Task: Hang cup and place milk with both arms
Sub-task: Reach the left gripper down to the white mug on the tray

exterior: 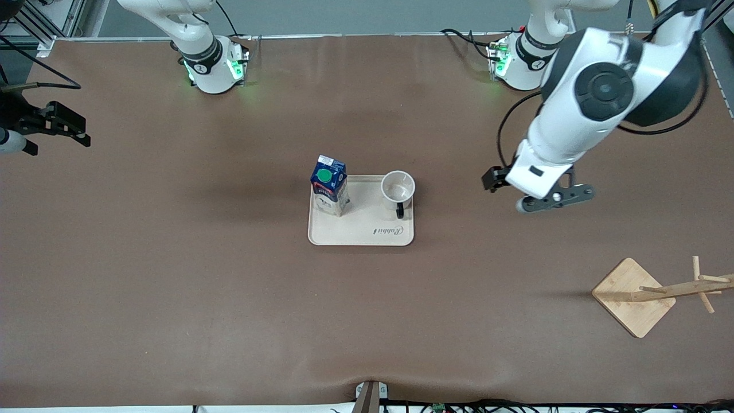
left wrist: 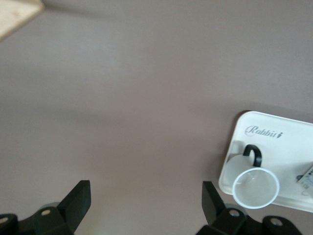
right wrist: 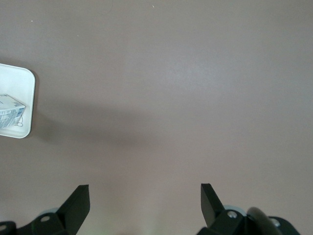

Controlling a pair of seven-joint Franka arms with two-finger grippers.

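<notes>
Milk (exterior: 330, 184), cup (exterior: 398, 189) on tray (exterior: 361, 236)

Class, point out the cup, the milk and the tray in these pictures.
cup (exterior: 398, 187), front view, inside of its open mouth.
milk (exterior: 325, 175), front view, its green cap.
tray (exterior: 367, 221), front view, bare floor.

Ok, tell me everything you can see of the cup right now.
The cup is a small white mug, upright and empty, with a black loop handle pointing toward the front camera. It stands on the beige tray, at the end toward the left arm, apart from the milk. No gripper touches it.
</notes>
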